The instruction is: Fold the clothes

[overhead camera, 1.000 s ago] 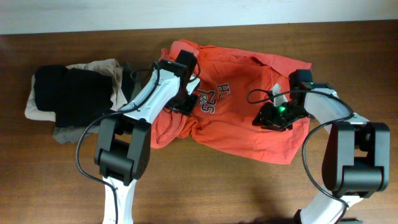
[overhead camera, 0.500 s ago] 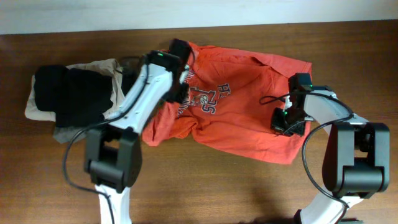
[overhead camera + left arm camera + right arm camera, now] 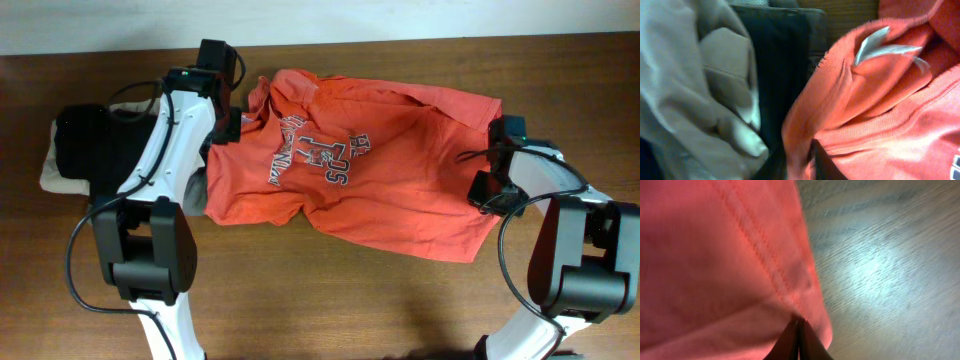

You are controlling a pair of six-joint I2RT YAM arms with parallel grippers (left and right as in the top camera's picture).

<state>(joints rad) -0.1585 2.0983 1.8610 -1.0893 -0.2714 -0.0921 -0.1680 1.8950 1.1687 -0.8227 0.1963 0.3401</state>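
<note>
The clothes, a red-orange T-shirt (image 3: 390,200), lie spread across the middle of the table with the white lettering (image 3: 315,155) facing up. My left gripper (image 3: 228,118) is at the shirt's left end by the collar. In the left wrist view a ridge of collar fabric (image 3: 800,145) stands against one dark finger (image 3: 824,162), the white tag (image 3: 880,47) shows above, and the other finger is hidden. My right gripper (image 3: 486,192) is at the shirt's right edge. Its fingers (image 3: 799,330) are pinched shut on the hem (image 3: 765,270).
A pile of black, beige and grey folded garments (image 3: 85,150) lies at the far left, touching the shirt's left edge; beige (image 3: 690,75) and black cloth (image 3: 780,60) sit close to my left gripper. Bare wooden table (image 3: 400,310) runs along the front and beside the hem (image 3: 890,255).
My left gripper has moved up and left, drawing the shirt's left side out flatter so the lettering opens up. My right gripper closed on the hem and pulled it right.
</note>
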